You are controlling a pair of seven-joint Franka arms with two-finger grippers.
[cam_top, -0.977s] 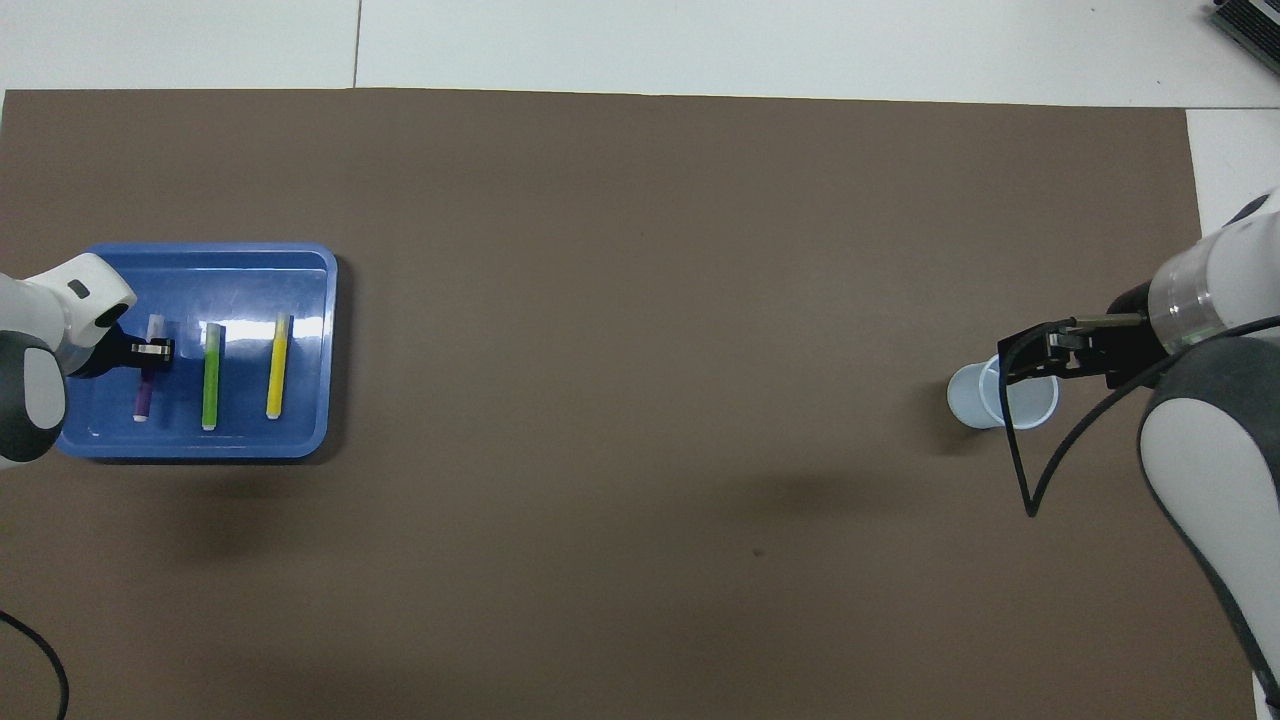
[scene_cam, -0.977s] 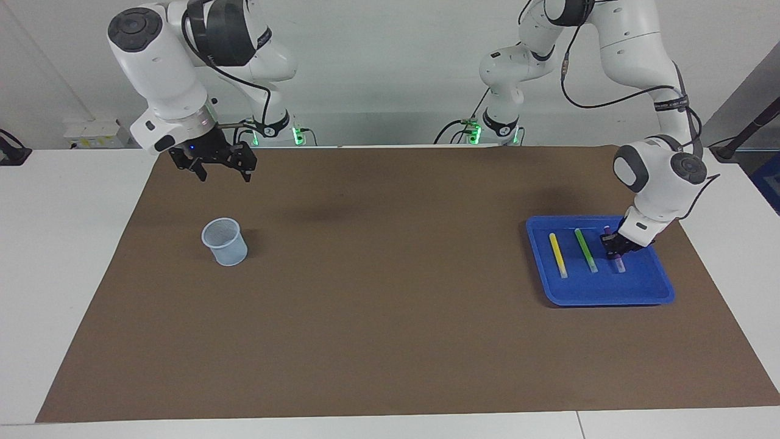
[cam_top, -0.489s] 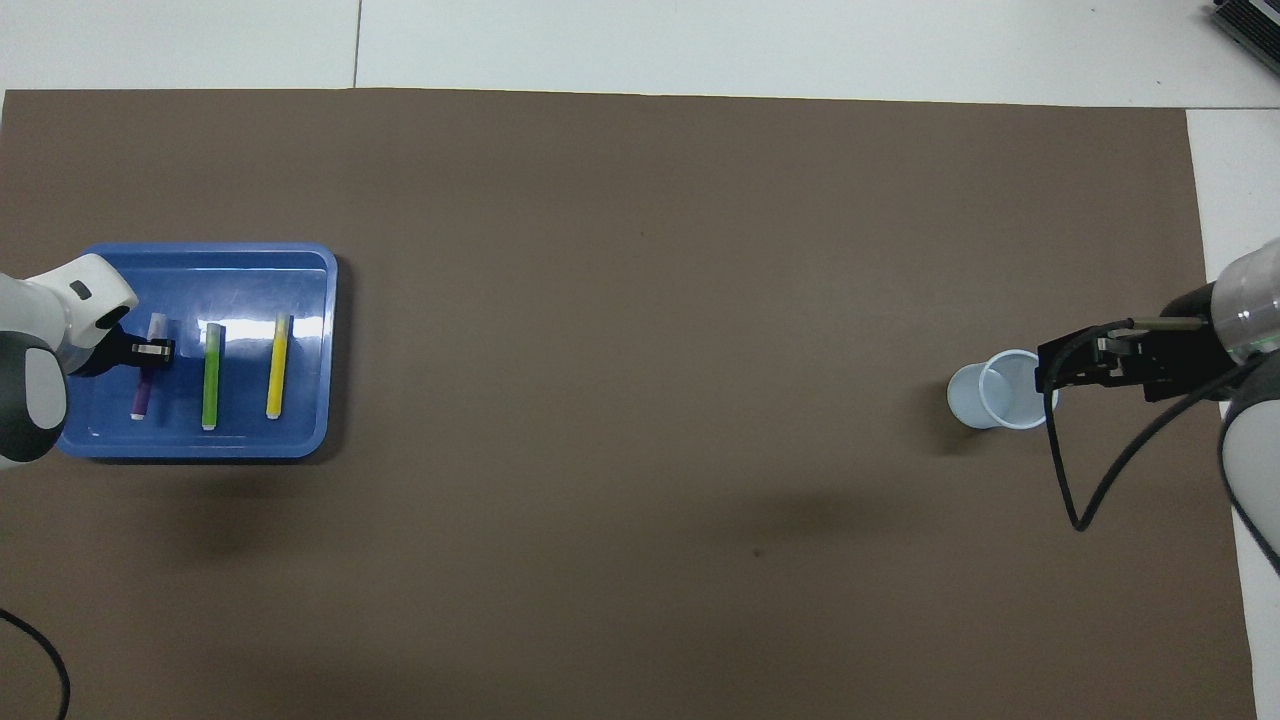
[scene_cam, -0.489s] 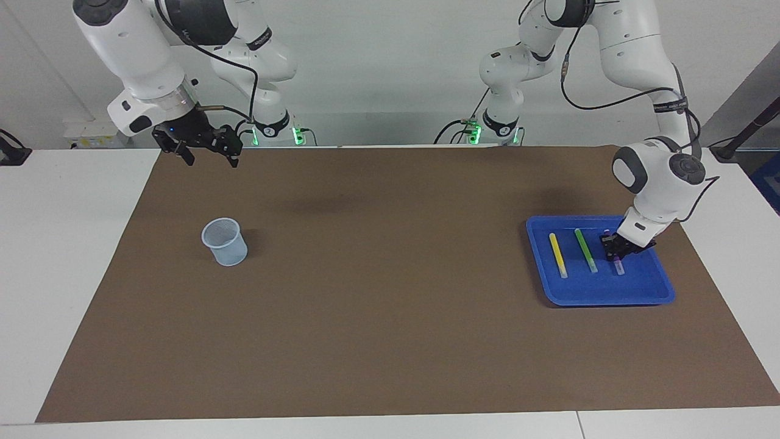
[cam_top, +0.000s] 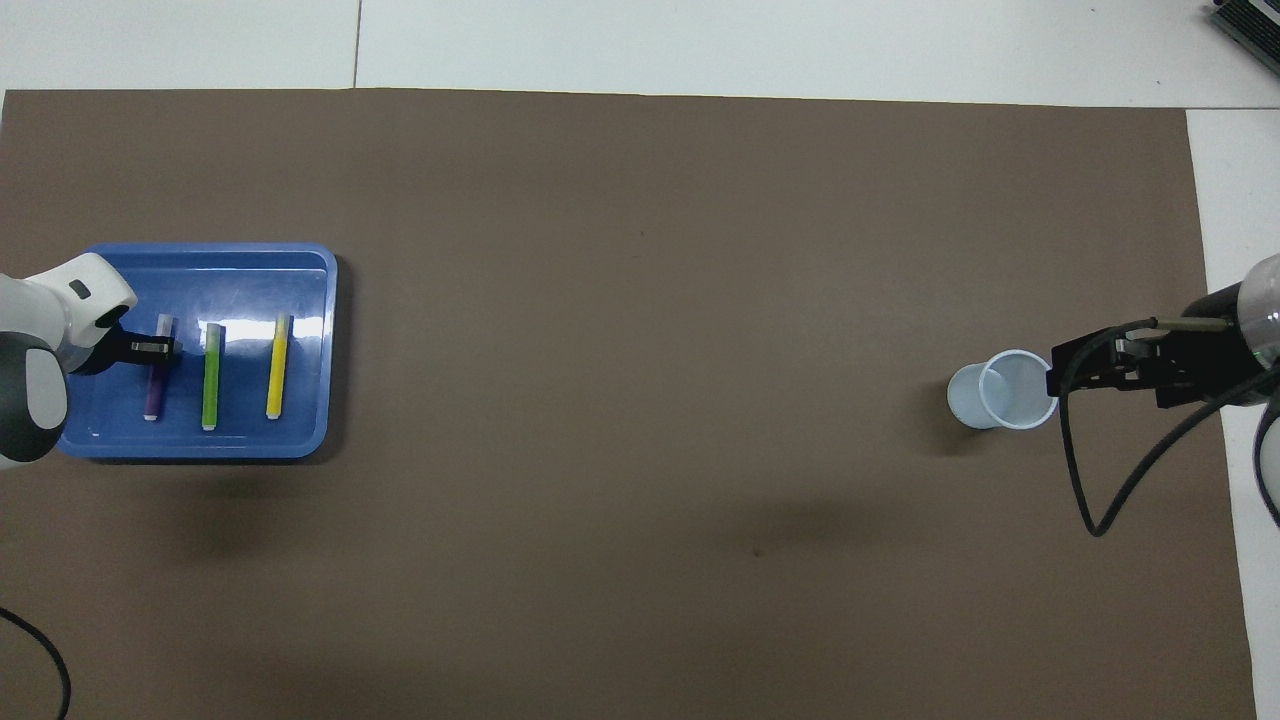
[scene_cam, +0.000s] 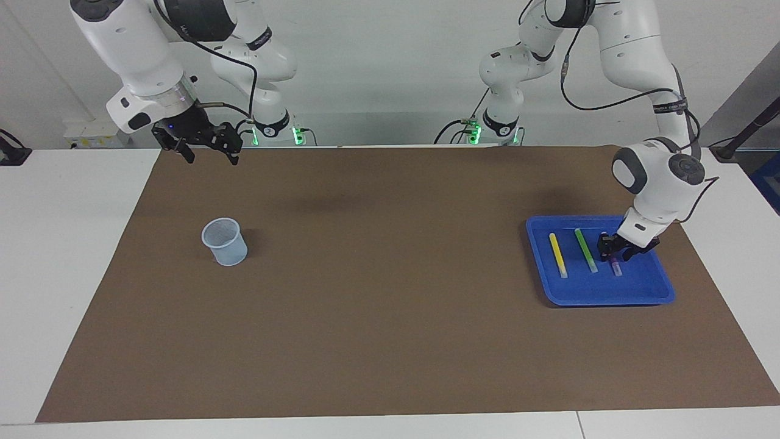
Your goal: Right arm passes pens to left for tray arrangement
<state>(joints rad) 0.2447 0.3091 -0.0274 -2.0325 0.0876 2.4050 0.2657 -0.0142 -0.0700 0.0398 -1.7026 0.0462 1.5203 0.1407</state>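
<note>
Three pens lie side by side in the blue tray [scene_cam: 600, 296] at the left arm's end of the table, each running from the tray's robot-side rim toward its other long rim. The yellow pen [scene_cam: 557, 255] sits closest to the table's middle, the green pen [scene_cam: 586, 250] next to it, and the purple pen [scene_cam: 615, 264] nearest the left arm's edge. The left gripper [scene_cam: 616, 250] is low over the purple pen, and here's the snag: its black fingers cover the pen's upper half in the facing view, so only the lower tip pokes out. Whether those fingers clasp the pen or stand just clear of it cannot be told. From overhead the purple pen [cam_top: 156, 375] shows almost whole, with the left gripper [cam_top: 152, 348] crossing its farther end. Over at the right arm's end, the right gripper [scene_cam: 204, 146] hangs high with fingers spread and nothing between them, above the brown mat's [scene_cam: 390, 341] robot-side edge. The translucent cup [scene_cam: 225, 242] stands upright on the mat. Overhead, the right gripper [cam_top: 1075, 368] seems to brush the cup's rim; the facing view shows them well apart.
</note>
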